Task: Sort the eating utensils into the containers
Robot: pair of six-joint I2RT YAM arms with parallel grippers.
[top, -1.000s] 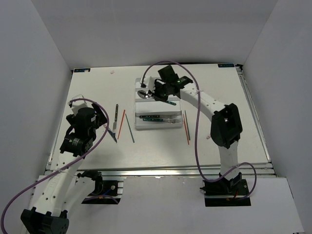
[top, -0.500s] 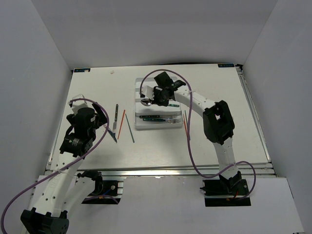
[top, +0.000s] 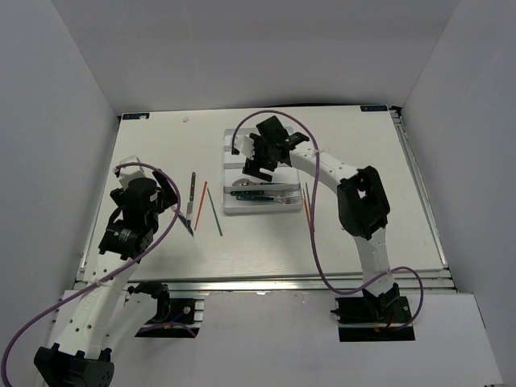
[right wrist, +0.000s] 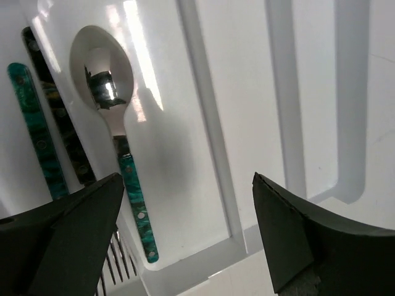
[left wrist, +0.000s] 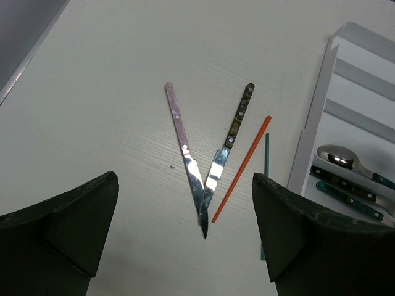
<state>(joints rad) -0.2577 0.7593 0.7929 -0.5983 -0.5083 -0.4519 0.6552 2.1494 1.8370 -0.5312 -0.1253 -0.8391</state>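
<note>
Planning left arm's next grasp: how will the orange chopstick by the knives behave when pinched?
The orange chopstick looks thin and straight: probably stiff and light. Lying flat on the smooth table, it may roll or skid when squeezed.

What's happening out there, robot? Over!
Both open: left hand over two knives on the table, right hand over the tray. The spoon lies in the tray. The knives and chopsticks not yet sorted. Nothing in the way.
</note>
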